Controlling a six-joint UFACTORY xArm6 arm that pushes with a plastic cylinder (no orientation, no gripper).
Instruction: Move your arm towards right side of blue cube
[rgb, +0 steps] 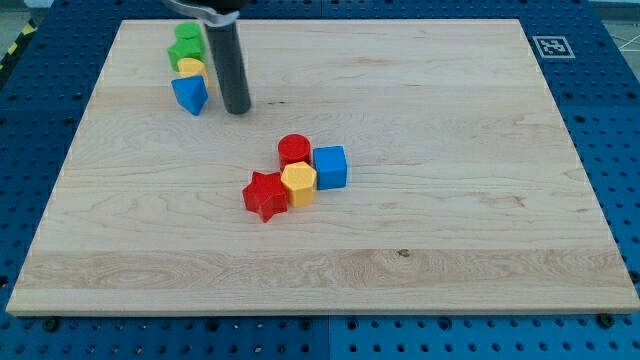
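The blue cube (331, 167) sits near the board's middle. It touches a yellow hexagonal block (298, 183) on its left, with a red cylinder (294, 150) just above that and a red star (266, 195) further left. My tip (238, 109) stands in the upper left of the board, well to the left of and above the blue cube. It is just right of a blue triangular block (190, 94).
A column of blocks stands at the upper left: a green block (187, 36) on top, another green block (183, 55), then a yellow block (190, 69) above the blue triangular one. A fiducial marker (548, 46) sits off the board's top right corner.
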